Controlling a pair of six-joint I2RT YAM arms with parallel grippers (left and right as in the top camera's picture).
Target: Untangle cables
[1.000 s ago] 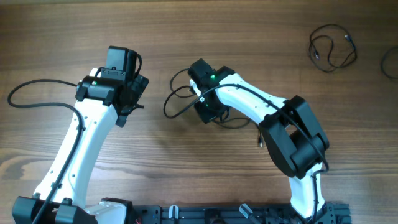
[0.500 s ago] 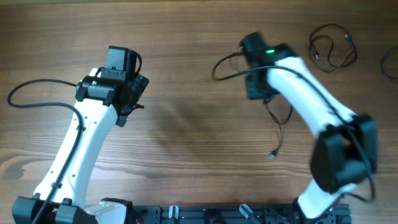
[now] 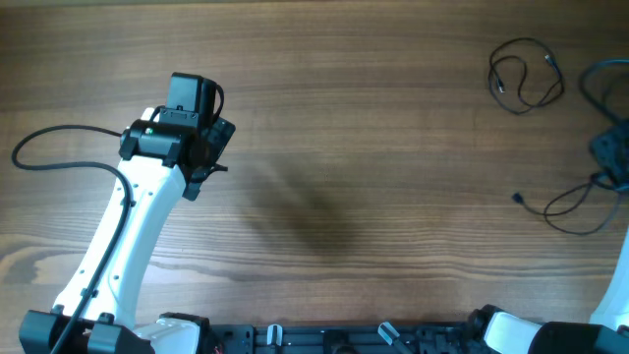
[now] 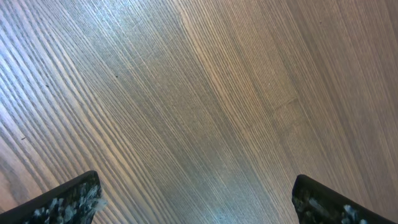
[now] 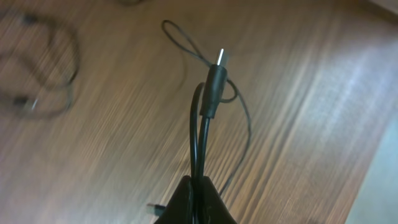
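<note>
A wooden table [image 3: 393, 118] fills every view, its mid-brown top streaked with darker grain running from the left edge to the right edge. A soft dim patch [image 3: 310, 211] lies near the surface's middle. Light leaves a pale sheen [image 4: 205, 186] on the wood. Past the table's edge shows a flat pale grey ground [image 5: 382, 186], too blurred to name.

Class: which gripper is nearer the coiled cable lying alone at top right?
Right. The right gripper, gripping another cable, sits close by the coiled cable; the left gripper is far off leftward.
</note>
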